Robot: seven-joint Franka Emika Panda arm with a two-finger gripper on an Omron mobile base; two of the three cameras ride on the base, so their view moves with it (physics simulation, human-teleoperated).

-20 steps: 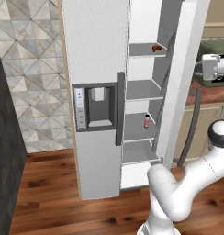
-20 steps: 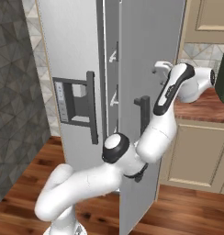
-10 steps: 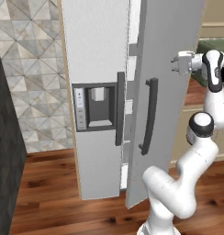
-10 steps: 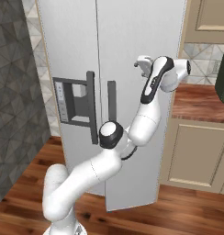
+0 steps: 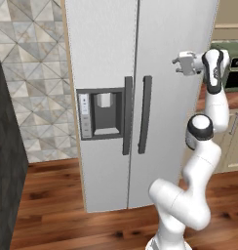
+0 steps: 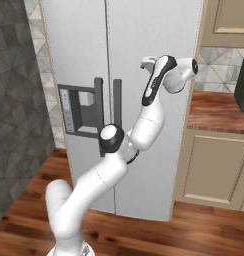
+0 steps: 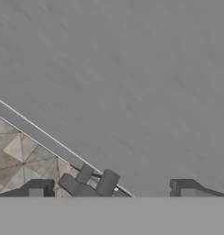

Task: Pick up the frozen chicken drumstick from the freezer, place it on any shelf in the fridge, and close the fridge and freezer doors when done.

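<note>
Starting at the far left, you have the patterned tile wall [image 5: 38, 93], then the freezer door [image 5: 101, 97] with its dispenser panel [image 5: 99, 114] and dark vertical handle [image 5: 127, 114]. Both doors sit flush with the cabinet front, side by side, their handles flanking the centre seam. Next comes the fridge door [image 5: 172, 83] with its own handle [image 5: 145, 114], and it is this door's broad face, near mid-width, that your gripper [image 5: 178, 63] is at, up high, well above and to the right of both handles. From the right base camera you see the gripper [image 6: 146, 63] pointing at the flat door face, touching it or just off it; you cannot tell which. In the hand camera the two dark fingertips [image 7: 38, 188] stand well apart at the bottom, so the jaws are spread, with nothing between them but grey door surface [image 7: 132, 82], the dark door handles and some tile wall. The chicken drumstick is out of sight behind the closed doors, so you cannot place it relative to the jaws. To the right of the gripper lie the wooden counter [image 6: 219, 110] and beige cabinets [image 6: 214, 165].
</note>
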